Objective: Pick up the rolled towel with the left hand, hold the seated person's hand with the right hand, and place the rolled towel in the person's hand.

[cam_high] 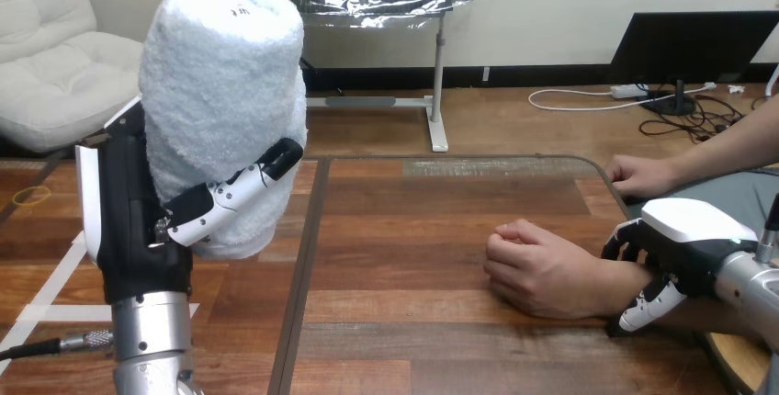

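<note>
1. Our left robot hand [138, 220] grips the rolled towel [225, 73] upright, upper left of the frame.
2. Our right robot hand [684, 239] clasps the person's wrist [608, 287], lower right; the person's hand [542, 271] lies fisted on the bench [404, 257].
3. We judge the towel will stay held even if that fist opens.

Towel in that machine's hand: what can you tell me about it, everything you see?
The towel is pale bluish-white, fluffy like terry cloth, rolled into a thick cylinder. It stands upright, one flat end up, held at the view's left by the left hand, whose fingers curl across its front. Nothing else touches it.
</note>
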